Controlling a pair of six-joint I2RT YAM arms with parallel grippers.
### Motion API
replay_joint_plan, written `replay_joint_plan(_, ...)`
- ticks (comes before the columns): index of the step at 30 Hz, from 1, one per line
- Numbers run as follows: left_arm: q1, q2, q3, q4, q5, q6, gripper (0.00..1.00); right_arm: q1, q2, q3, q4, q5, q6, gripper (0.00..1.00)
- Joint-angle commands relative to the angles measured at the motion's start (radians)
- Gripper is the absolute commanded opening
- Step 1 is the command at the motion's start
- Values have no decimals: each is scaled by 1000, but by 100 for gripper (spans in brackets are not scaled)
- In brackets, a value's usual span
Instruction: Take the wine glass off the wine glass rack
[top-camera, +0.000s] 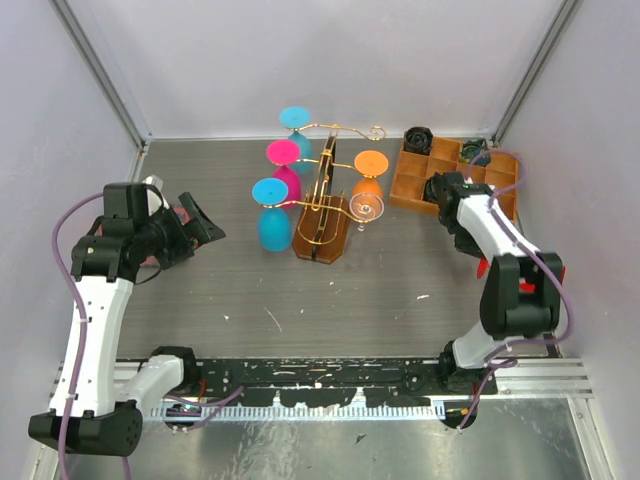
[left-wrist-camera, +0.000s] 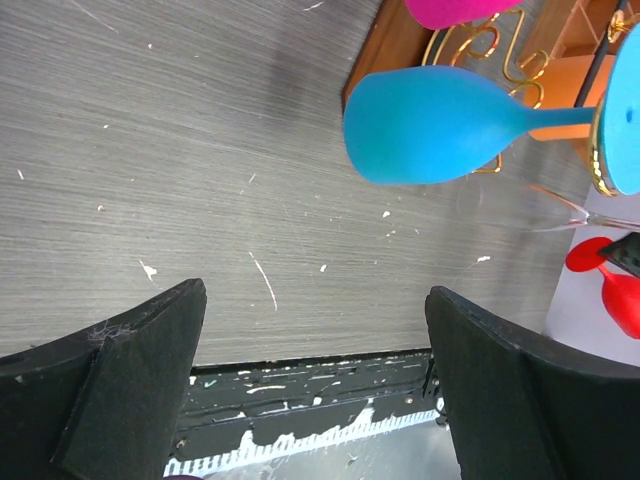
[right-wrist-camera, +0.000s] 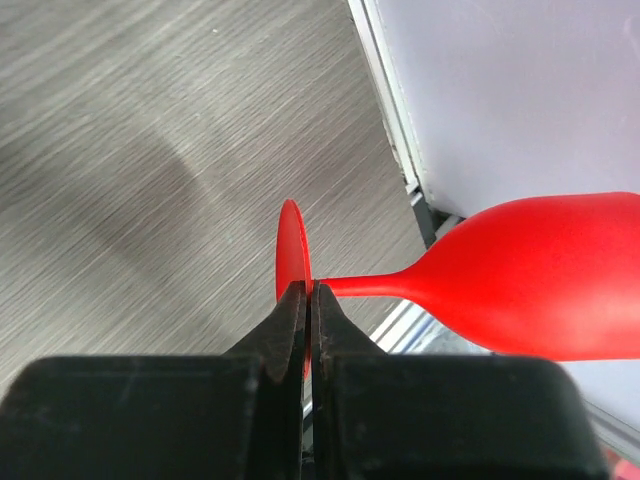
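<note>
red wine glass (right-wrist-camera: 540, 285) is already off the wine glass rack (top-camera: 320, 243), its foot pinched in the right gripper (right-wrist-camera: 308, 300) near the table's (top-camera: 400, 300) right edge; only setting it down seems left. left gripper (left-wrist-camera: 312, 300) gapes wide, empty, by the left edge

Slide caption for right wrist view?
Right gripper holds the red wine glass by its foot over the table.

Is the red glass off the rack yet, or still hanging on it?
Off. The right gripper is shut on the foot of the red wine glass, held sideways by the wall, apart from the wine glass rack.
</note>
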Motion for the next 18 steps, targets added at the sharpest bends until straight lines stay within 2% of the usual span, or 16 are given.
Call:
replay_joint_plan(1, 1, -35, -4, 34, 57, 4, 98, -1, 137, 38, -29, 184, 89, 1)
replay_joint_plan(4, 1, -50, -7, 25, 57, 15, 99, -1, 255, 67, -68, 263, 161, 1)
replay_joint_plan(9, 1, -45, 19, -5, 41, 34, 98, -2, 392, 138, -53, 302, 201, 1)
replay_joint_plan(18, 1, -63, -9, -11, 5, 44, 98, -2, 575, 277, -31, 343, 166, 1)
